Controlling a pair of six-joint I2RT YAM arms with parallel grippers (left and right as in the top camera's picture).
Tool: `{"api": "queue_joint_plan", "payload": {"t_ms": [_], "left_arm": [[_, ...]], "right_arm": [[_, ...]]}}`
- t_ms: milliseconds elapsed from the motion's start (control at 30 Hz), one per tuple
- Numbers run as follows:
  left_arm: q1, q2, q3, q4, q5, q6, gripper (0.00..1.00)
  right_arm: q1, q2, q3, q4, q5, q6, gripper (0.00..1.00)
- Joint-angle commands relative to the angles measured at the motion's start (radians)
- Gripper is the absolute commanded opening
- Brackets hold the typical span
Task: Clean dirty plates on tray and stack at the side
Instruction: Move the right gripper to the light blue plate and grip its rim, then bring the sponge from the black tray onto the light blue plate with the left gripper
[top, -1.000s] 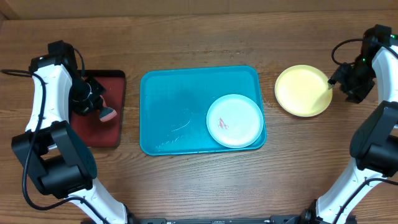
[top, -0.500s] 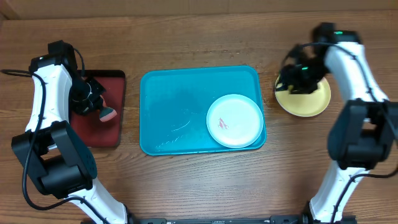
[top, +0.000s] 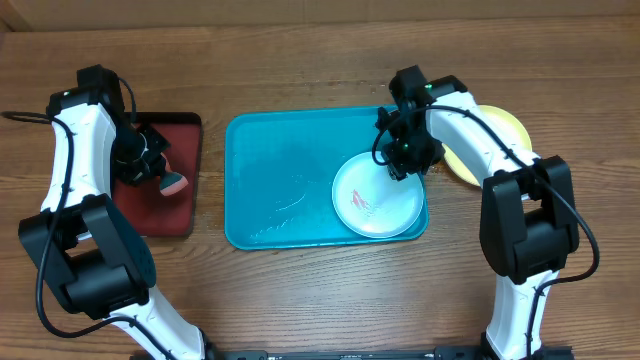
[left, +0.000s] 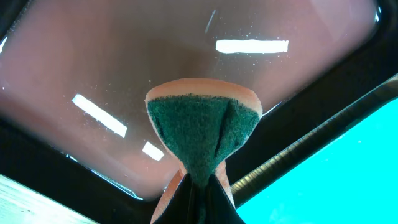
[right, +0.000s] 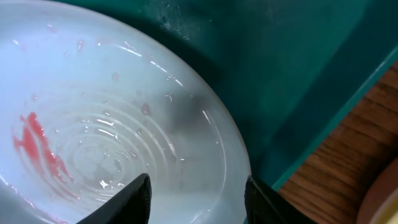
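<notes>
Jaws standing apart, the right gripper (right: 198, 200) is hovering over the white plate (right: 93, 93) inside the tray (right: 298, 62).

That plate is lying at the tray's right end, close against the rim, and is showing a red smear (right: 37, 143). The yellow-green plate (top: 505, 125) is sitting on the table just right of the tray, seemingly dealt with. Left of the tray, the left gripper (left: 196, 199) is clamping a green-faced sponge (left: 202, 124) above the dark red tray (left: 93, 62). I am judging that cleaning of the smeared plate is just beginning. The next move is calling for the right fingers to straddle the plate's rim and close to steady it, with the sponge crossing to the smear.
</notes>
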Motion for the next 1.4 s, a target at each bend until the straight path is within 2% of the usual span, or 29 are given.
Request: {"api": "queue_joint_plan", "payload": {"t_ms": [0, 267, 367, 467, 500, 700, 867, 1133, 1300, 1367], "left_arm": [[0.004, -0.018, -0.005, -0.002, 0.007, 0.02, 0.04], [0.004, -0.018, -0.005, 0.002, 0.008, 0.02, 0.04], [0.003, -0.018, -0.005, 0.007, 0.008, 0.02, 0.04], [0.003, -0.018, -0.005, 0.009, 0.008, 0.02, 0.04], [0.003, -0.018, -0.005, 0.009, 0.008, 0.02, 0.05], [-0.003, -0.018, -0.005, 0.013, 0.016, 0.02, 0.04], [-0.019, -0.018, -0.005, 0.013, 0.06, 0.077, 0.04], [-0.029, -0.018, -0.005, 0.039, 0.189, 0.169, 0.04], [-0.081, -0.018, -0.005, 0.039, 0.2, 0.179, 0.04], [-0.105, -0.018, -0.005, 0.04, 0.204, 0.189, 0.04]], "right_arm": [[0.001, -0.004, -0.005, 0.007, 0.051, 0.007, 0.49], [0.0, -0.003, -0.118, 0.078, 0.049, 0.033, 0.49], [0.002, -0.003, -0.127, 0.074, -0.003, 0.037, 0.4], [0.004, -0.003, -0.125, 0.082, -0.053, 0.101, 0.19], [0.005, -0.003, -0.125, 0.088, -0.067, 0.13, 0.17], [0.041, -0.003, -0.125, 0.174, -0.224, 0.312, 0.15], [0.069, -0.003, -0.125, 0.227, -0.111, 0.46, 0.15], [0.07, -0.003, -0.148, 0.221, -0.047, 0.475, 0.08], [0.08, -0.003, -0.192, 0.288, -0.19, 0.491, 0.04], [0.085, -0.003, -0.199, 0.315, -0.211, 0.553, 0.04]]}}
